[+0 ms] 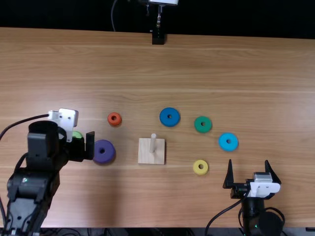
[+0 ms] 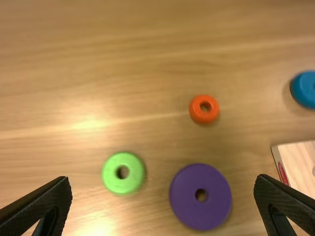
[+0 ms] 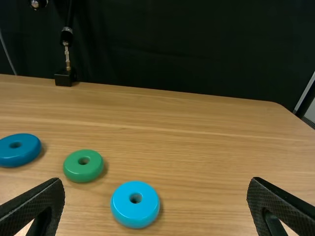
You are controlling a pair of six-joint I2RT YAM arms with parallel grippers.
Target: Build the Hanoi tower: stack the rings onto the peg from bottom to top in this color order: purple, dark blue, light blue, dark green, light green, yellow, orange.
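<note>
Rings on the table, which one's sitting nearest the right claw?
The light blue ring, just beyond the open right claw. The yellow ring and the dark green ring both lie farther from that claw.

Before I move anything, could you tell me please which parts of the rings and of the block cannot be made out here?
- Light green ring, top view: partly covered by the left hand.
- Dark blue ring, both wrist views: cut off by the picture's edge.
- Wooden block, left wrist view: cut off by the edge; the red mark on its side is too small to read.
</note>
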